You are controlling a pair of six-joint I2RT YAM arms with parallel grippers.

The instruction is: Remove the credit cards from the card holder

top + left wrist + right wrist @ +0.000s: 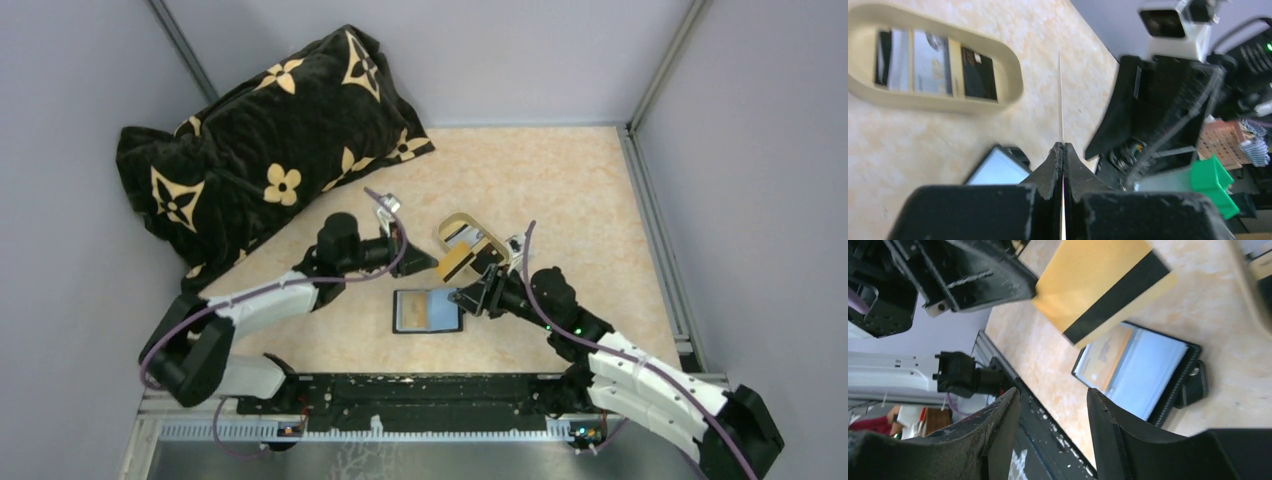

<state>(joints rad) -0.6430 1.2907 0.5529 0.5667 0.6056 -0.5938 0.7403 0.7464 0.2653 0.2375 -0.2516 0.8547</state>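
Note:
The card holder (428, 311) lies open and flat on the table, black-framed, with a pale blue panel (1148, 372) and an orange card (1105, 357) showing in its other half. My left gripper (430, 262) is shut on an orange-yellow credit card (455, 262) with a black stripe (1098, 285), held in the air above the holder and near the tray. In the left wrist view that card (1060, 100) shows edge-on between the closed jaws (1063, 146). My right gripper (468, 297) stands open and empty just right of the holder, its fingertips (1003, 412) apart.
A gold-rimmed oval tray (455, 222) sits behind the grippers and holds a few cards (930, 62). A big black flowered pillow (260, 150) fills the far left. Grey walls enclose the table, and a black rail (430, 395) runs along its near edge.

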